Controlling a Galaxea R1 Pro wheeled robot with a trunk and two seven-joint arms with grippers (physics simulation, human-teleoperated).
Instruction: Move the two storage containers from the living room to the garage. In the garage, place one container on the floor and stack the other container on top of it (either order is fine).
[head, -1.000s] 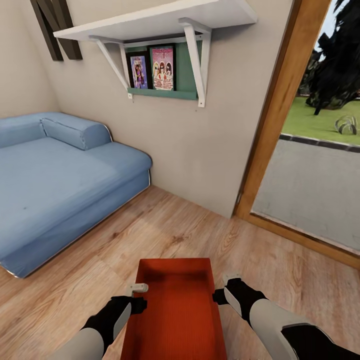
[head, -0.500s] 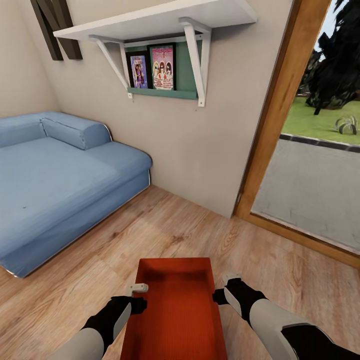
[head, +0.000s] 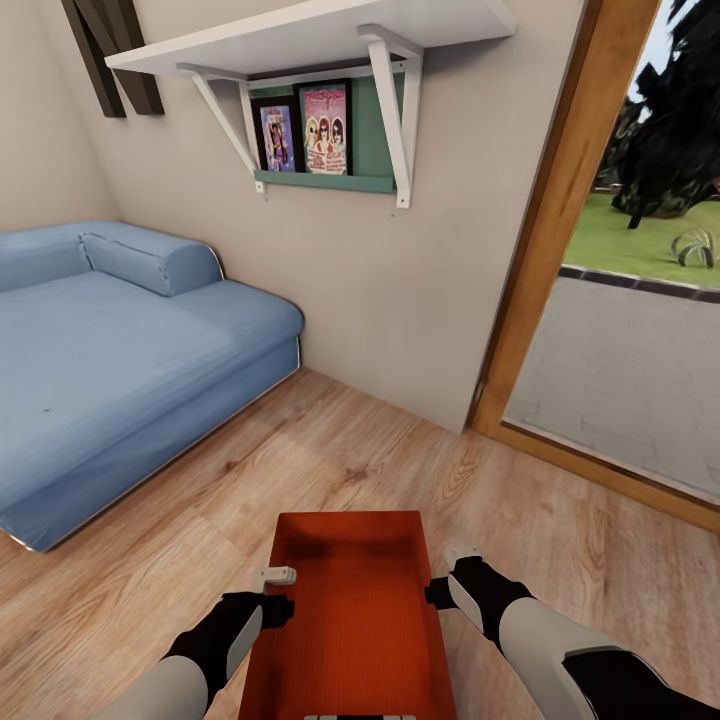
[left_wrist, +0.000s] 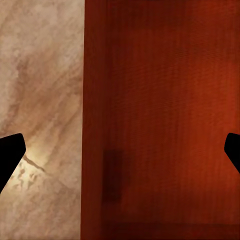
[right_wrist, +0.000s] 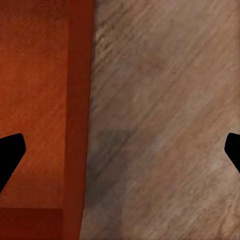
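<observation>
Item: one red bin (head: 350, 620), open-topped, on the wood floor (head: 560, 560) of the living room, directly ahead of the robot and between its two arms. Sofa (head: 110, 360) off to the left, shelf (head: 300, 40) on the wall ahead, glass door (head: 620, 380) to the right.

Left end effector (head: 277, 578): spread wide, poised over the bin's left wall; in the left wrist view (left_wrist: 120, 150) its dark fingertips (left_wrist: 10, 152) sit far apart, the wall edge between them, gripping nothing.

Right end effector (head: 462, 556): likewise spread, just beside the bin's right wall; the right wrist view (right_wrist: 120, 150) shows that wall (right_wrist: 80, 110) and bare floor between the parted tips, nothing gripped.

Step in hand, as I judge it: a two-sided pickup of the bin. To do it well, straddle each long wall at matching points, near mid-length, one finger inside and one outside. Close both sides together. Lift level, so the smooth plastic does not slip or twist.

Change from a second ago: the wall, shelf and door have slid slightly in the head view, so the camera shifted a touch. Bin and arms keep their relative places.
</observation>
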